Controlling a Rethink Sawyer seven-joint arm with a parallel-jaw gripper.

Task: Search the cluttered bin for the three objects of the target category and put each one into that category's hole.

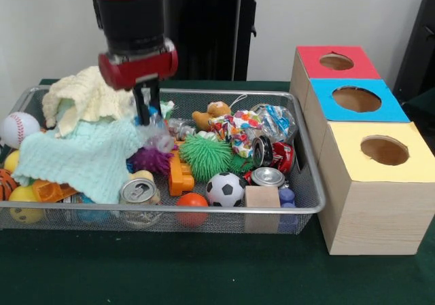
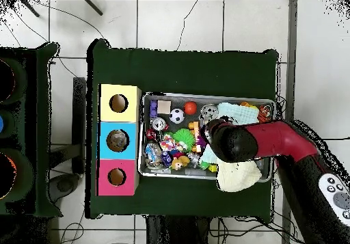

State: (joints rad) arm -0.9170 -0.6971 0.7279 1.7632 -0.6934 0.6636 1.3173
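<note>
Wire bin [image 1: 309, 183] packed rim to rim, with bare green table [image 1: 204, 271] in front. Three boxes with round holes, red [image 1: 336, 62], blue [image 1: 356, 99] and yellow [image 1: 384, 150], stand just beside the bin's end. Claw [image 1: 145, 115], prongs close together among clear wrapping beside the blankets [image 1: 92, 149]; whether it pinches anything cannot be told. Some cans lie well apart from it, toward the boxes. Overhead, the arm [image 2: 266, 140] hides the claw.

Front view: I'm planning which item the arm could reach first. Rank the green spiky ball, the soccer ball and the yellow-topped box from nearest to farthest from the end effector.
1. Green spiky ball, mid-bin, just right of the end effector.
2. Soccer ball, at the bin's front edge, farther right.
3. Yellow-topped box, outside the bin at the picture's right.
</note>
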